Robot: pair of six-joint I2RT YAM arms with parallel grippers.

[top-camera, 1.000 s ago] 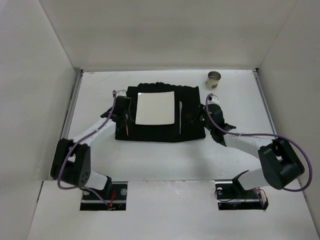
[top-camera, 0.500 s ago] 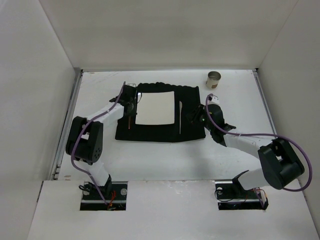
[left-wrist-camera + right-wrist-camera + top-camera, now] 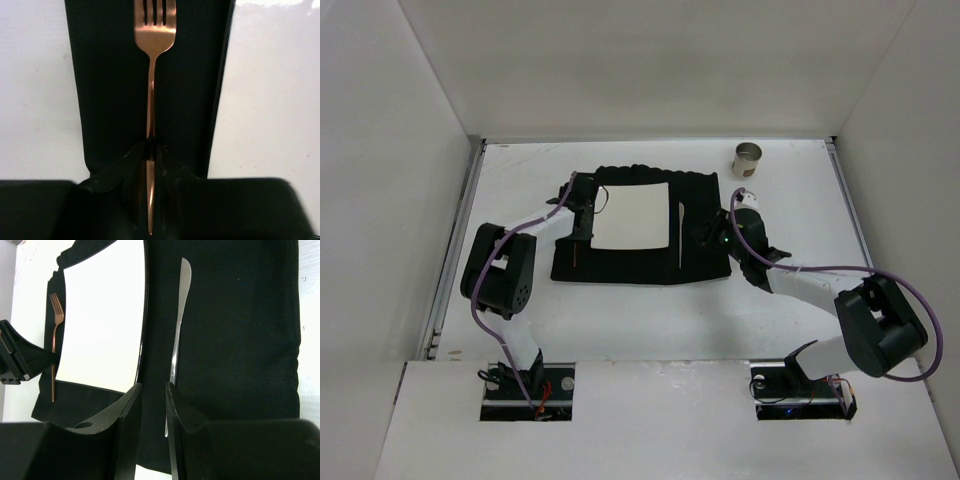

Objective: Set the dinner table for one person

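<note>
White dinner table (image 3: 650, 320) lies flat under both hands. Left gripper (image 3: 151, 148) pinches the fork (image 3: 154, 30) by its handle, tines pointing to 12 o'clock. Right gripper (image 3: 153, 386) hangs loose, fingers apart, over the knife (image 3: 180, 305).

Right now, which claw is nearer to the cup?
Right. The right claw hangs over the knife, between plate and cup; the left claw holds the fork on the plate's other side.
</note>
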